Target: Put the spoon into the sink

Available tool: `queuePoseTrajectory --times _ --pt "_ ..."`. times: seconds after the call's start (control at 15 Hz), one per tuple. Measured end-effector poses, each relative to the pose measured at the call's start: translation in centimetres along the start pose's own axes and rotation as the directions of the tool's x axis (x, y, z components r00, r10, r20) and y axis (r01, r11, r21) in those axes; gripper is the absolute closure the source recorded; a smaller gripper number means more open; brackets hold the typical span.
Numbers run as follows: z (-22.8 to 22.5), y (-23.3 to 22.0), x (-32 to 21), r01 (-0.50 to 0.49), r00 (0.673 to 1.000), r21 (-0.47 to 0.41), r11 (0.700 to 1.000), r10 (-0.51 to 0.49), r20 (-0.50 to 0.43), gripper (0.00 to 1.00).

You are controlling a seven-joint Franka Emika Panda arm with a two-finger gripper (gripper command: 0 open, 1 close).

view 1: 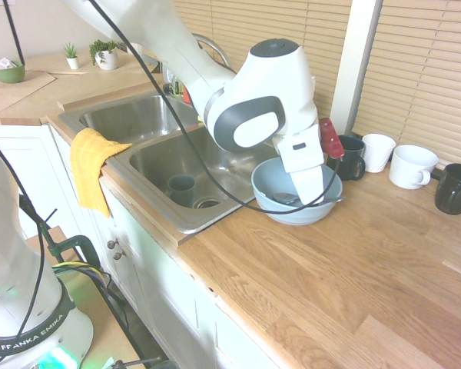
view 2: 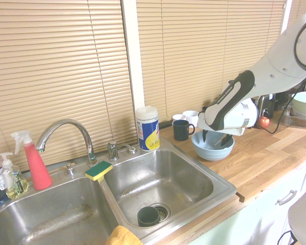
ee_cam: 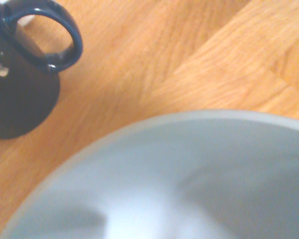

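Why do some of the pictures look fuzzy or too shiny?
Wrist view: the light-blue bowl and dark blue mug are soft and out of focus, with a bright patch inside the bowl; first exterior view: the white arm looks washed out; second exterior view: pale shine on the steel sink.

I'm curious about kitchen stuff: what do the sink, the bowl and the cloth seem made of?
Sink: brushed metal, likely stainless steel; grey sheen.
Bowl: smooth, glossy light blue, ceramic or plastic.
Cloth: soft fabric, matte, draping in folds.
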State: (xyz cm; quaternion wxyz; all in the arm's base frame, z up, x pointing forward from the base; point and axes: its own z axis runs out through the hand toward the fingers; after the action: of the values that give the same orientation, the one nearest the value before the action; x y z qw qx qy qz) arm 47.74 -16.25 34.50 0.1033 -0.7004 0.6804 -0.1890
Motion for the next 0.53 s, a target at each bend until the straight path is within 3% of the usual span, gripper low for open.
queuePoseTrajectory --times 0.53 --pt "0.66 -0.36 -0.21 -0.016 1.000 0.009 1.000 0.016 0.005 1.00"
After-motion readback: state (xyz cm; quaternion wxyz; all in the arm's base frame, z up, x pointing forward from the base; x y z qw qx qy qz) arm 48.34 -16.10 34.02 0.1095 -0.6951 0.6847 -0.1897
